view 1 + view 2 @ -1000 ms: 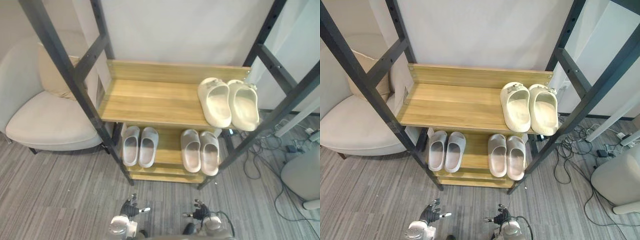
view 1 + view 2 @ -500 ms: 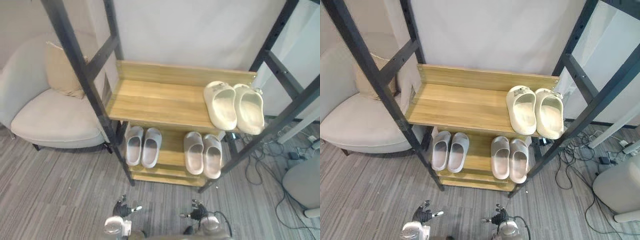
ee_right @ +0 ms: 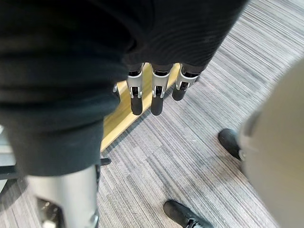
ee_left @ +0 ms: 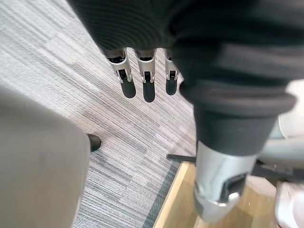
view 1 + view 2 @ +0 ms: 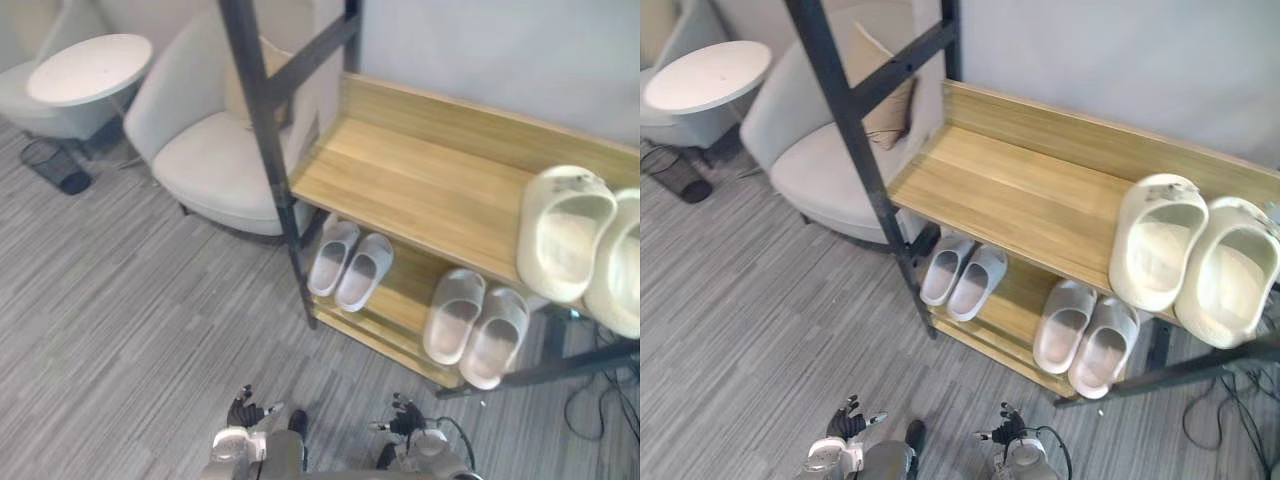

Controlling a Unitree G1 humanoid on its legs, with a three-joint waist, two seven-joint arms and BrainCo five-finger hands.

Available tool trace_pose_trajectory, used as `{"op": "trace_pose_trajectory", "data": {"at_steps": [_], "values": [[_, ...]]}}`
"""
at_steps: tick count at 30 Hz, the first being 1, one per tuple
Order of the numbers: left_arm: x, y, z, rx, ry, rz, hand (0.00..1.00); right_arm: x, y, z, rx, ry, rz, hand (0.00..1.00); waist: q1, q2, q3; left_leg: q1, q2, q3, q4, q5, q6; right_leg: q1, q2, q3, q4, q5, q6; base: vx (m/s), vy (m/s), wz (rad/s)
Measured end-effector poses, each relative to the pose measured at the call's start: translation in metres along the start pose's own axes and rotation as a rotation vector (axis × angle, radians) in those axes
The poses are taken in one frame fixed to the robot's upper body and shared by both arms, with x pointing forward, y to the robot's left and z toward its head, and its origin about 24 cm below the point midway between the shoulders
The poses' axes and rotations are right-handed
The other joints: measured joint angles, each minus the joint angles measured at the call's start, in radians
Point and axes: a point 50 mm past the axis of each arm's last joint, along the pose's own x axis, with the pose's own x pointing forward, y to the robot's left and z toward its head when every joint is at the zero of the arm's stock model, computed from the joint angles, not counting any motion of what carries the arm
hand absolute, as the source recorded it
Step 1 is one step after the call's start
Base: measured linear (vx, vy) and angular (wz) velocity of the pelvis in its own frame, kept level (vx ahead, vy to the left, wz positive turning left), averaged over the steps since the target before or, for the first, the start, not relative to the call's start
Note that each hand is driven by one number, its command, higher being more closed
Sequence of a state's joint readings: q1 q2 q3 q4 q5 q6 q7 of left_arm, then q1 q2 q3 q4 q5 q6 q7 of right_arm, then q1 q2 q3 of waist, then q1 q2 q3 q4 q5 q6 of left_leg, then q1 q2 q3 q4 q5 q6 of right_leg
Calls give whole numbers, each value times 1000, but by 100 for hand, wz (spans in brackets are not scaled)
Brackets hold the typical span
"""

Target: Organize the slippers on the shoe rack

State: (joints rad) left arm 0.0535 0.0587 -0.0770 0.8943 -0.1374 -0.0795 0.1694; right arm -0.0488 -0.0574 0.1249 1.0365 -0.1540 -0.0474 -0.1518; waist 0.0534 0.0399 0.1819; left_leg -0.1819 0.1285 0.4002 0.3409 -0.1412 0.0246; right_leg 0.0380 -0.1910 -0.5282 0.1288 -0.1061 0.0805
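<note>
1. Right eye view, shoe rack (image 5: 1010, 190): dark metal frame with two wooden shelves, standing on grey striped floor (image 5: 750, 330).
2. Cream slippers (image 5: 1160, 245): one pair, side by side at the right end of the upper shelf, toes to the wall. The rest of that shelf is bare wood.
3. Pale grey slippers (image 5: 977, 283): one pair, lower shelf, left part, side by side.
4. Second grey pair (image 5: 1064, 325): lower shelf, right part, just below the cream pair.
5. Left hand (image 5: 245, 410): low over the floor in front of the rack, well apart from every slipper. Left wrist view shows its fingers (image 4: 142, 85) straight and hanging, thumb apart, nothing held.
6. Right hand (image 5: 405, 418): low over the floor beside the left, likewise well clear of the slippers. Right wrist view shows its fingers (image 3: 155, 97) straight, nothing held, with the rack's wooden edge past them.
7. Armchair (image 5: 810, 170): pale, left of the rack, with a tan cushion (image 5: 890, 105).
8. Round side table (image 5: 705, 75): white, beyond the armchair.
</note>
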Motion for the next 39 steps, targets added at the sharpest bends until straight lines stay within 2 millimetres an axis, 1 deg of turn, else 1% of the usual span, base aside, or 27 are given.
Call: {"op": "trace_pose_trajectory", "data": {"at_steps": [1,2,6,9,10,11,12,13,14,15,16,17,19,21,23,24,25,26,27,29,30,31,32,33,35,37,39], "values": [[0,-6,0,-3,-3,-15,0,0,-2,-1,7,4,-9,0,-2,9,-1,-16,20,112,40,-8,5,-1,-1,-19,25,-14,12,31,80,83],[0,-6,2,3,-9,-18,0,1,-6,-1,9,4,-20,0,-1,13,-3,-19,18,124,43,-6,6,0,-1,-24,31,-22,15,-28,93,94],[1,-3,8,53,-38,-45,0,2,-28,3,74,-21,-56,0,-6,-15,12,4,-86,54,-146,67,39,19,-20,-114,4,-29,10,-81,78,94],[0,6,0,78,-14,-29,0,2,-33,1,99,-19,-57,0,2,-28,14,73,-140,26,-256,109,50,45,-31,-99,2,-33,12,-55,92,38],[0,12,-3,81,-2,-14,0,2,-32,0,96,-17,-46,0,2,-45,22,80,-151,37,-248,76,52,26,-78,-98,85,-74,25,-31,82,12],[0,16,-3,77,-4,-5,0,2,-32,2,93,-22,-40,0,1,-54,26,80,-157,61,-222,55,50,5,-122,-97,178,-115,21,-39,53,9],[0,17,-1,86,-9,-3,0,2,-30,1,93,-21,-31,0,-2,-63,36,78,-167,50,-205,39,55,-43,-177,-48,345,-120,8,-50,36,3],[0,17,-2,89,-6,-2,0,2,-30,2,93,-21,-29,0,-1,-62,36,79,-167,46,-204,38,56,-58,-185,-36,378,-115,-2,-57,82,43],[0,17,-5,114,8,-7,0,1,-22,1,106,-20,-11,0,-27,-49,33,86,-160,-7,-204,38,57,-134,-177,59,510,-90,-59,1,84,81],[0,18,-6,116,9,-3,0,1,-21,1,113,-28,-9,0,-42,-50,37,94,-154,-55,-216,42,50,-155,-131,130,499,-120,-29,41,58,89],[0,19,-6,118,9,-3,0,0,-21,0,114,-23,-8,0,-42,-48,38,96,-154,-64,-222,44,47,-161,-117,150,485,-126,-19,73,-10,84],[0,20,-7,119,12,0,0,-1,-19,-6,117,-8,-8,0,-42,-52,35,101,-156,-101,-237,50,37,-168,-70,208,422,-137,4,53,-37,70],[0,22,-8,119,16,4,0,-2,-18,-6,127,-6,-11,0,-43,-59,31,101,-165,-140,-254,57,27,-177,-16,276,311,-137,14,73,-69,83],[0,23,-8,92,19,18,0,-2,-17,-7,127,-3,-10,0,-38,-61,30,97,-178,-164,-248,54,29,-176,-4,266,251,-131,4,99,-121,66],[0,23,-7,78,16,28,0,-1,-16,-5,122,-7,-6,0,-35,-66,24,54,-186,-189,-188,20,20,-162,21,251,175,-109,-25,130,-172,64],[0,20,-7,70,20,22,0,0,-20,-1,118,-19,-18,0,-41,-32,21,3,-155,-195,-91,-38,5,-131,41,224,124,-81,-32,139,-147,60],[0,16,-7,55,19,18,0,-1,-21,-4,119,-11,-23,0,-38,-15,13,-22,-115,-162,-28,-70,-6,-116,56,199,89,-66,-38,171,-122,52],[0,14,-6,35,19,19,0,-1,-22,-6,124,-3,-28,0,-26,4,11,-40,-78,-133,26,-84,-9,-97,71,181,75,-52,-30,253,-60,34],[0,13,-5,23,17,22,0,0,-25,-2,132,-11,-37,0,-21,7,14,-65,-55,-97,106,-79,-12,-68,79,154,67,-55,-28,319,-70,50],[1,14,-2,17,6,23,0,0,-20,-1,137,-12,-27,0,-12,0,18,-68,-28,-51,214,-76,-18,10,81,112,31,-55,-28,292,-54,61],[2,15,1,16,-4,27,0,1,-19,2,139,-19,-25,0,-8,-10,23,-85,-15,-29,284,-60,-47,42,73,99,16,-54,-28,224,-9,46],[3,18,5,14,-21,32,0,1,-18,4,139,-25,-22,0,-3,-30,34,-100,-11,-10,289,-89,-46,69,58,90,2,-54,-28,230,19,29],[2,15,5,0,-24,28,0,2,-22,5,134,-31,-32,0,8,-11,27,-102,26,11,205,-54,-39,76,70,74,9,-57,-23,173,33,20],[2,15,5,-2,-21,26,0,2,-24,9,136,-45,-39,0,8,-4,25,-103,33,18,185,-49,-37,83,75,63,9,-66,-9,196,43,40],[4,15,10,0,-36,26,0,4,-24,21,145,-84,-43,0,1,-20,28,-99,3,61,153,-37,-16,87,50,23,-6,-71,3,186,35,58],[6,17,18,10,-55,29,0,6,-14,32,161,-104,-22,0,19,-55,39,-107,-12,123,111,-23,13,95,51,-26,-42,-53,16,164,5,63],[5,21,10,17,-28,37,0,5,-8,33,165,-104,-7,0,31,-63,41,-60,-27,113,71,-32,29,129,57,-32,-40,-35,24,180,-7,43]]}}
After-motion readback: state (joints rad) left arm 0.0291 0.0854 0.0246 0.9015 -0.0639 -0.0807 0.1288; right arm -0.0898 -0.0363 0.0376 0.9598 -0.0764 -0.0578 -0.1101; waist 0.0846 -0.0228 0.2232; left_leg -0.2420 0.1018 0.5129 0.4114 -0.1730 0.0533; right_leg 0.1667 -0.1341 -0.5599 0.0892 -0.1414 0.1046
